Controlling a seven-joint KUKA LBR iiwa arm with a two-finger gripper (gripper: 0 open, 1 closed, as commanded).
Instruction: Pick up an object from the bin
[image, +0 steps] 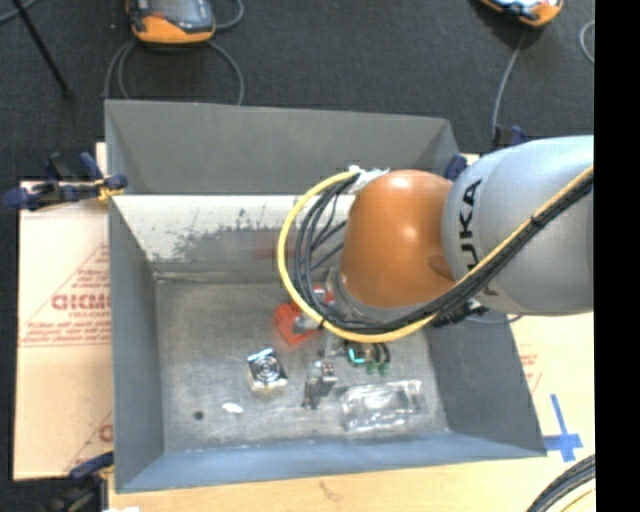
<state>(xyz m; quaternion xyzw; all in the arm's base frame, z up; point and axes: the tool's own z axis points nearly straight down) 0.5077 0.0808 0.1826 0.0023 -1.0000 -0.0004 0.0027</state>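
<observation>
The arm (540, 230) reached into the grey metal bin (130, 330) from its right side, with its orange cover (395, 240) and looped yellow and black cables (295, 240) over the middle of the floor. Below the cover the gripper (318, 388) was down close to the bin floor, towards the near wall and roughly midway between the left and right walls. How far it was open could not be told, since its dark tip merged with the floor, and nothing could be seen held in it. Two things lay nearest to it: a small silvery metal piece (265, 370), squarish with a round hollow, just to its left, and a flat clear plastic packet (382, 405) just to its right, close to the near wall. Whether the gripper touched either could not be told. A red piece (290, 322) lay further back, near the floor's middle, partly under the cables. A little white scrap (232, 408) lay left of the metal piece, towards the near-left corner
</observation>
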